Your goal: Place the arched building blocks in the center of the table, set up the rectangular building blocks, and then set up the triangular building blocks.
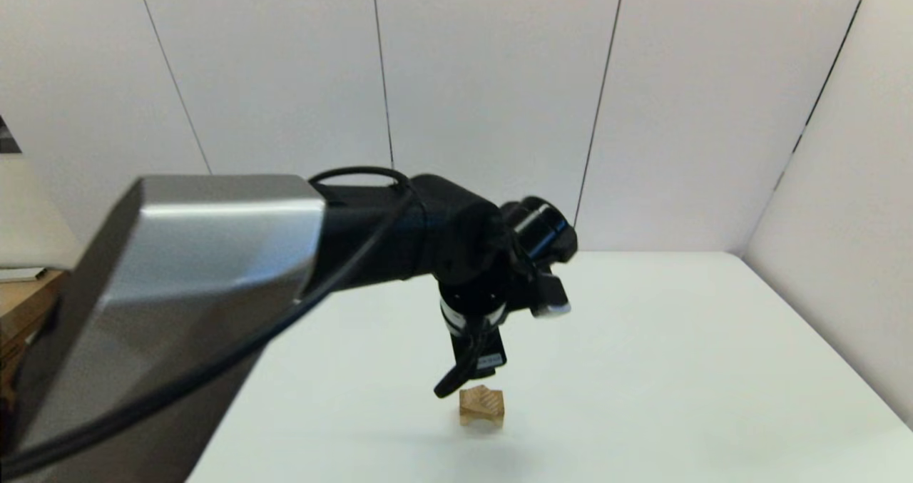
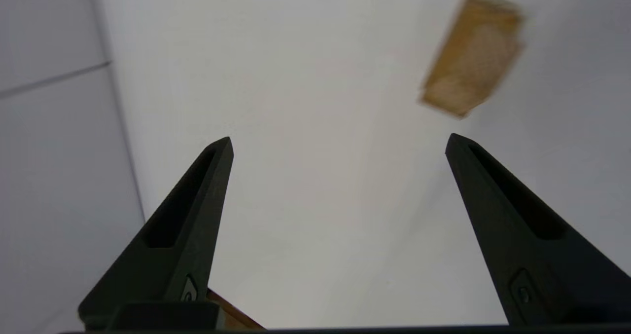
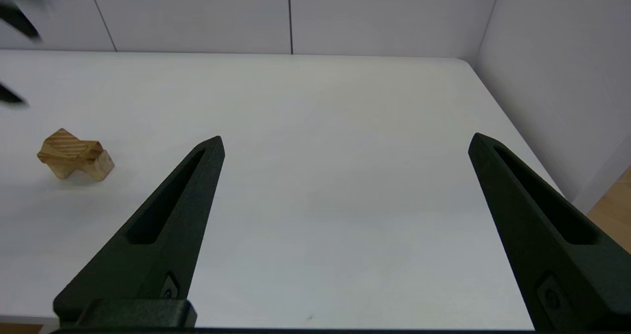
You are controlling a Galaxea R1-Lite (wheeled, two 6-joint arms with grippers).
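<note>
No text, label, brand, number or sign can be read in any view.

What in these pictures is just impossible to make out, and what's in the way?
Left wrist view: the wooden block is blurred; its shape is unclear.
Right wrist view: it sits far off; one piece or two cannot be told.
Head view: the left arm covers the left of the table; any other blocks are hidden. The left gripper is largely behind its own wrist there.
The right gripper is outside the head view.
</note>
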